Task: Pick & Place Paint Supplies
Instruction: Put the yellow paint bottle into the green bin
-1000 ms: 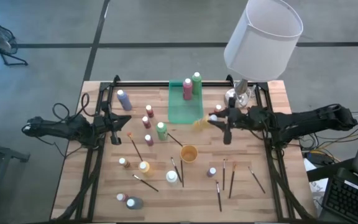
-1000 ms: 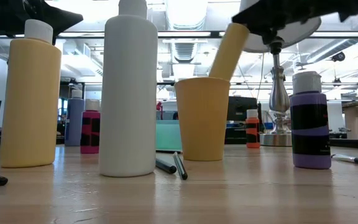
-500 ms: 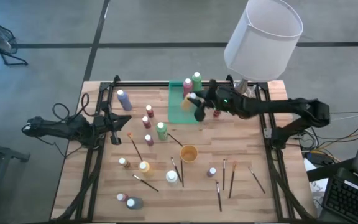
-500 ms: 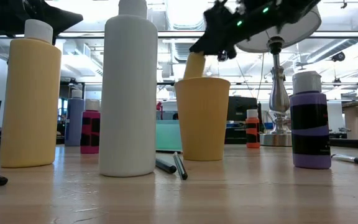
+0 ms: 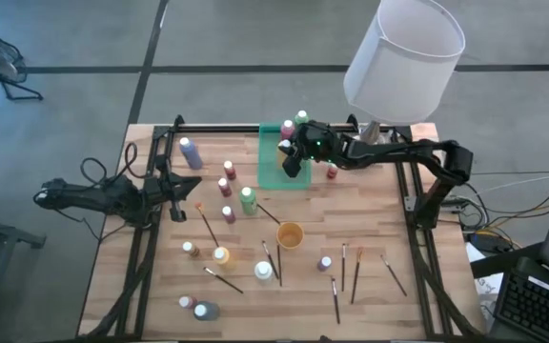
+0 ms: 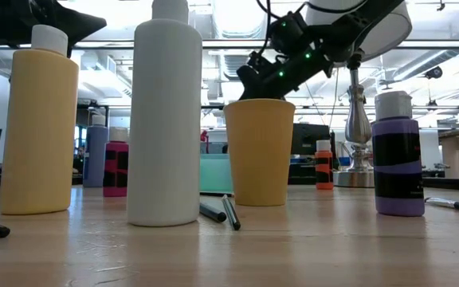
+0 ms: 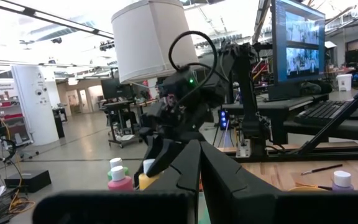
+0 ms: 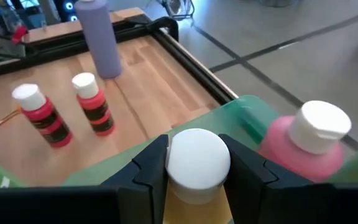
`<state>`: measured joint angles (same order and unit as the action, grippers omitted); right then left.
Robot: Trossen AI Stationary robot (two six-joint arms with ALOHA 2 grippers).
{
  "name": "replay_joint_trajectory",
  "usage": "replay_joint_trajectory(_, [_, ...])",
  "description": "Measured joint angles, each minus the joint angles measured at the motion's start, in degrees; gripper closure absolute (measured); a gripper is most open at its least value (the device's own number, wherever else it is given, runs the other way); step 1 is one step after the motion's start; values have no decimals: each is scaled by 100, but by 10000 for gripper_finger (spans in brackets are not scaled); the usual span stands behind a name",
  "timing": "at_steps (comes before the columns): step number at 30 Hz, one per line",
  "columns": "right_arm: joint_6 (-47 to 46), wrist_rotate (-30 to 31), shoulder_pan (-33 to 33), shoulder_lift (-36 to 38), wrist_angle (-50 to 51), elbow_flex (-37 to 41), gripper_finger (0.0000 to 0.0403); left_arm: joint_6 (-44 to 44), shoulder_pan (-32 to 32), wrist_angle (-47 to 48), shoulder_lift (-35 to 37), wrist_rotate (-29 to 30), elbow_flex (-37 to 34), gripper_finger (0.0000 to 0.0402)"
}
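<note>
Right pincer (image 8: 194, 163): we gripped a yellow bottle (image 8: 196, 186) over the green tray (image 5: 276, 171) near the tabletop's far edge; releasing crooked might topple the pink bottle (image 8: 304, 142). Left pincer (image 7: 194, 163): closed, idle.

Left pincer (image 7: 199, 163) shut; right pincer (image 7: 157, 154) grips yellow bottle (image 7: 146, 177) beside pink bottle (image 7: 119, 179).

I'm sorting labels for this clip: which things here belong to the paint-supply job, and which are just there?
Job:
- yellow bottle, held by the right gripper over the green tray
- pink bottle in the tray
- white bottle
- purple bottle
- paintbrushes

Lying about:
- orange cup
- lamp
- left gripper, idle and shut
</note>
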<state>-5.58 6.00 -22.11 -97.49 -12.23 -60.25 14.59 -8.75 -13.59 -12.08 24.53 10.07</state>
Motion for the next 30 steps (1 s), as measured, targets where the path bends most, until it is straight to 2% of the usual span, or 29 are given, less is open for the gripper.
replay_joint_trajectory(8, [42, 467, -91, 91, -1, 203, 288, 0, 0, -1, -1, -2, 0, 385])
replay_joint_trajectory(25, [107, 480, -177, 92, -343, 249, 290, 0, 0, -1, -2, 0, 0, 385])
replay_joint_trajectory(30, [244, 894, -206, 90, -377, 251, 287, 0, 0, 0, -2, 0, 0, 385])
